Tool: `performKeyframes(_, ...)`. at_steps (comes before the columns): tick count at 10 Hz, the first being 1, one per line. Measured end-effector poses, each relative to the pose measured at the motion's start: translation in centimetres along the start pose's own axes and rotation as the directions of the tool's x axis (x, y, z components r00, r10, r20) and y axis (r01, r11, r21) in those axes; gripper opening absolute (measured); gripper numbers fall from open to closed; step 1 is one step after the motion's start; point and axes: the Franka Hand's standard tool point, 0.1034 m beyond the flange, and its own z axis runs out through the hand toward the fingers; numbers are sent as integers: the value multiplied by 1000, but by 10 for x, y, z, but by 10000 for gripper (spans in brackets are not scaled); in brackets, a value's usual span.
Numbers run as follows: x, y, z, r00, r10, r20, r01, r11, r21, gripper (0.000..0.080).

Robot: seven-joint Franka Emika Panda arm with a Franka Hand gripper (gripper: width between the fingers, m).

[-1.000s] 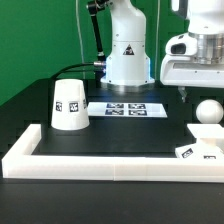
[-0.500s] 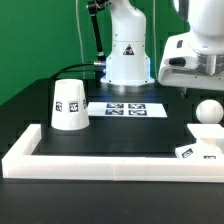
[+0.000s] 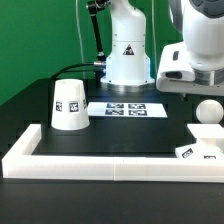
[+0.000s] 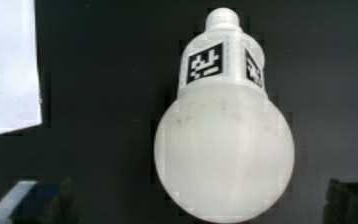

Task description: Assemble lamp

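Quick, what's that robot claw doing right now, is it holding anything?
Gripper: open, holding nothing; the bulb shows between its spread fingers, untouched.

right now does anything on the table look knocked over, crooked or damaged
Nothing looks damaged or spilled. Only the bulb is off upright: it lies on its side on the black table. The shade stands on its wide end, and the base sits by the border rail at the exterior view's right.
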Motion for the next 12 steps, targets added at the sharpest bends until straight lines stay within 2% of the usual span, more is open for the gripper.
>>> performKeyframes(3,1,-7,1,1000,-16,-15,16,1000,3,699)
performKeyframes(6,5,-6,19,999,4,-32,-4,1000,-2,699)
performKeyframes(8,2,-14,29,1000,18,-25,-18,1000,-18,699)
performKeyframes(12,4,-11,30,999,17,-31,-18,1000,-14,699)
